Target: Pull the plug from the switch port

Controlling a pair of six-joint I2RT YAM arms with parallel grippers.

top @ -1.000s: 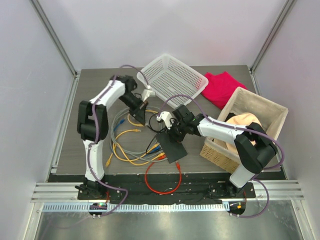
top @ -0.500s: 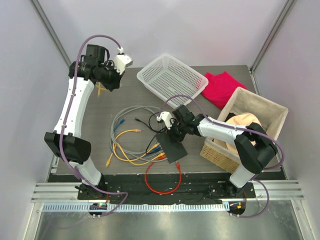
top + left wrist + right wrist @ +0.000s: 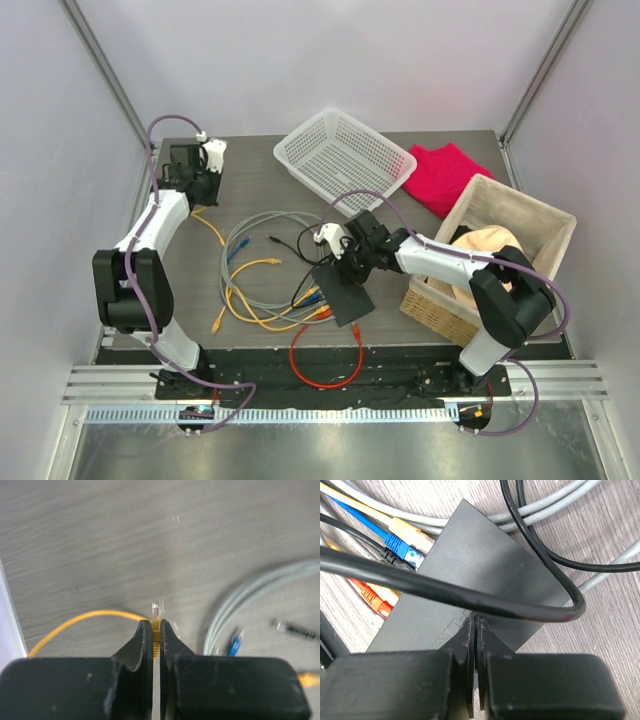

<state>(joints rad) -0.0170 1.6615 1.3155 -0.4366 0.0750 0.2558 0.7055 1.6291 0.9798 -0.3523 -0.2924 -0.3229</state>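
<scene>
Yellow plug (image 3: 157,611) clear of switch (image 3: 343,293).
The left pincer (image 3: 156,625) clamps the plug over the far-left of the bench (image 3: 250,170); the right pincer (image 3: 475,622), fully closed with nothing held, sits above the switch lying mid-bench among cables (image 3: 255,290).

In the left wrist view we see only the clear tip of the yellow plug (image 3: 157,611). The rest is hidden between the fingers of the left gripper (image 3: 155,626), and its yellow cable (image 3: 100,612) curves left and down behind the gripper. The grey cables (image 3: 250,592) and a blue plug (image 3: 234,644) are blurred. In the right wrist view the right gripper (image 3: 475,625) covers the near edge of the switch (image 3: 470,570) and part of its lettering (image 3: 441,639), which we cannot read.
</scene>
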